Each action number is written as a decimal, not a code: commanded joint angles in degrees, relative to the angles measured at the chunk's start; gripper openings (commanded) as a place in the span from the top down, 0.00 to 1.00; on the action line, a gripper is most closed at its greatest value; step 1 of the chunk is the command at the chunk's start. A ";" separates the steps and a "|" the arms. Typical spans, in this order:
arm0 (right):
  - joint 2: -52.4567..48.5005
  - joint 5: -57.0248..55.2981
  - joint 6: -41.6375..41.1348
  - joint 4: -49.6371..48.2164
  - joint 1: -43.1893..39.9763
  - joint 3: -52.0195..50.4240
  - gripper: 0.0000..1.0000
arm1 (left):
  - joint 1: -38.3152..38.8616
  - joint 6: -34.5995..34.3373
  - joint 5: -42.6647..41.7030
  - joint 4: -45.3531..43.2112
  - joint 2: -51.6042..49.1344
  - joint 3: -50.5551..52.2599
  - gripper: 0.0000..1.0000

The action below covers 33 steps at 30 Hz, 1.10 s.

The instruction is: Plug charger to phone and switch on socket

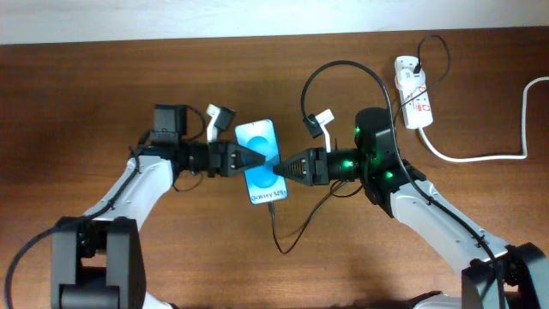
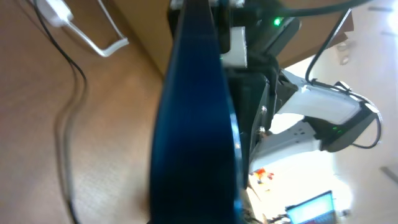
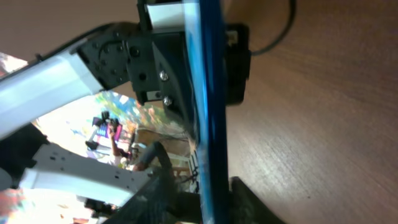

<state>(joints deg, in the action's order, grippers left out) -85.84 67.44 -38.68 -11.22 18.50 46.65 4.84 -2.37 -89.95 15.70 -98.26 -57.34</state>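
Observation:
The phone (image 1: pixel 256 137) is held above the table's middle, blue screen up, "Galaxy S25+" at its near end. My left gripper (image 1: pixel 256 160) is shut on its left long edge; in the left wrist view the phone (image 2: pixel 193 124) fills the frame edge-on and hides the fingertips. My right gripper (image 1: pixel 279 168) straddles the right edge. There the phone (image 3: pixel 208 93) stands between the fingers (image 3: pixel 255 202), with a gap on the left side. The charger (image 1: pixel 276 236) cable runs from the phone's near end. The socket (image 1: pixel 413 93) lies at the far right.
A thick white cord (image 1: pixel 480 157) leaves the socket toward the right edge. A black cable arcs high over my right arm (image 1: pixel 377 146) and another loops on the wood near the front. Brown table surrounds both arms.

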 commanded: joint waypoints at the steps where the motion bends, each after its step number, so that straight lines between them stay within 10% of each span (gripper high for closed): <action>1: 1.46 3.65 2.58 -0.02 -0.15 1.36 0.50 | -2.54 1.51 -0.24 -5.99 -0.20 -0.04 1.00; 14: 1.46 4.55 6.78 -0.04 -0.26 1.36 0.26 | -3.21 -12.46 -0.24 -33.55 -0.09 -0.15 1.00; 33: 1.46 -11.91 21.51 13.66 7.56 1.36 0.43 | -5.70 -30.29 1.40 -36.65 -0.09 -0.13 1.00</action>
<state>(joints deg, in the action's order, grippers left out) -85.65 61.78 -18.76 2.96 23.86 47.51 -0.78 -29.41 -88.62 -20.62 -98.26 -56.73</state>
